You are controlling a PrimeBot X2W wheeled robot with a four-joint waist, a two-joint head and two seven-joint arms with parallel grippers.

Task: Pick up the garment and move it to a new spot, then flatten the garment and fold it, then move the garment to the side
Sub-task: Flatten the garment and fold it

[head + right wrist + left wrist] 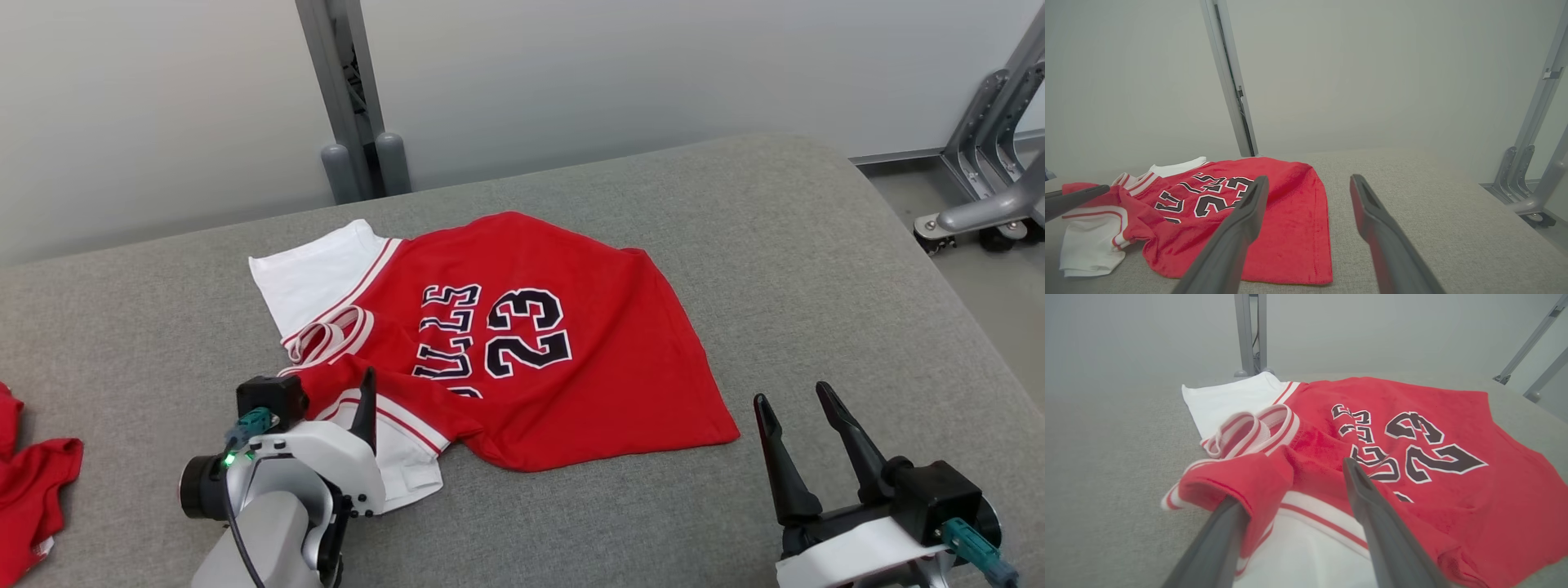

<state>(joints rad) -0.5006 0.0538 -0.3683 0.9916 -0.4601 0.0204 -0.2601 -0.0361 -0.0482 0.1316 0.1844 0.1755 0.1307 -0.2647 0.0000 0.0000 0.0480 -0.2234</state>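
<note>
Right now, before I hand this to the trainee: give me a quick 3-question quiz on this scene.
1. True or false: the right jaws are clamped on the jersey.
2. What number is printed on the jersey?
3. The left jaws are: A) open, a red fold draped over one finger; B) shut on the collar; C) shut on the hem.
Key: 1 false, they stand open over the bare grey table. 2: 23. 3: A.
</note>
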